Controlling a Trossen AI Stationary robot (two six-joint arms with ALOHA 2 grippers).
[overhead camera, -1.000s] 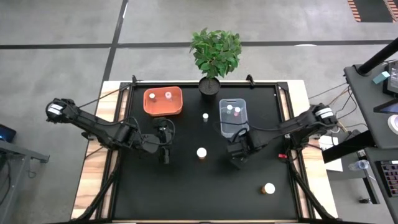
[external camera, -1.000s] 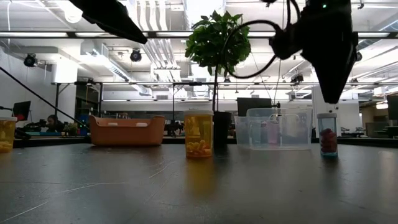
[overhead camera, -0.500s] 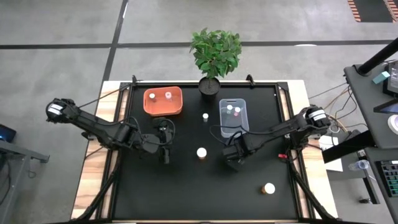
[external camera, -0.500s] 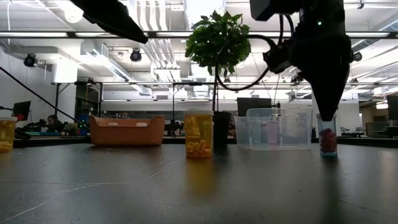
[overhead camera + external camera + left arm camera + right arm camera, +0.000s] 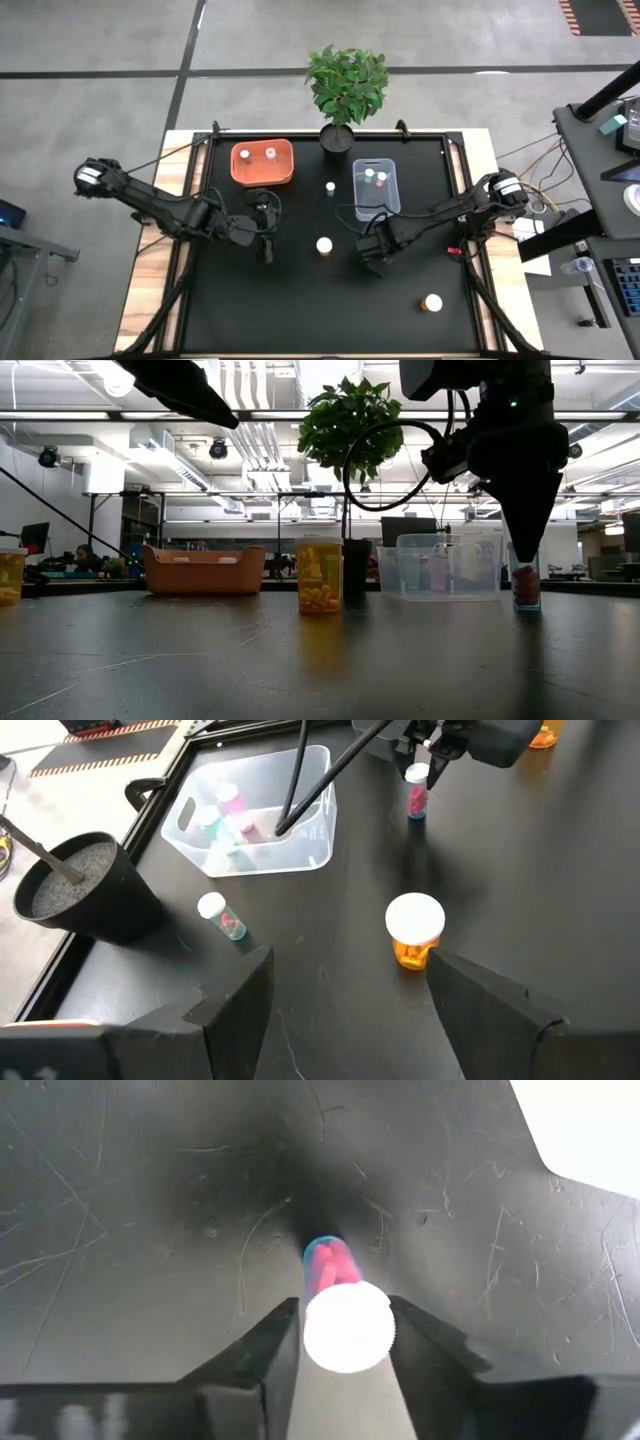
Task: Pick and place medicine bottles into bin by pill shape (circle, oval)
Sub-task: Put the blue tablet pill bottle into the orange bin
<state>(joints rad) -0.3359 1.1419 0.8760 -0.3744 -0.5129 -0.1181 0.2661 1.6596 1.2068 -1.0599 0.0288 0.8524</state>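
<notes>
Near the table's (image 5: 250,320) centre, just in front of the clear bin (image 5: 376,188), right gripper (image 5: 343,1350) stood open astride upright pink-pill bottle (image 5: 335,1308), fingers not visibly clamped; left gripper (image 5: 345,995) open, empty.

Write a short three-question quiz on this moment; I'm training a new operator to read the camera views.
1. True or false: the right claw has its fingers on either side of the small white-capped bottle of pink pills.
2. Which bin stands nearer the right claw: A orange, B clear?
3. Fill in: the amber bottle at the table's middle holds ____ pills.

Key
1. True; the wrist view shows the cap between the fingers, the bottle upright on the black table.
2. B.
3. Yellow-orange. The left claw waits beside it.
</notes>
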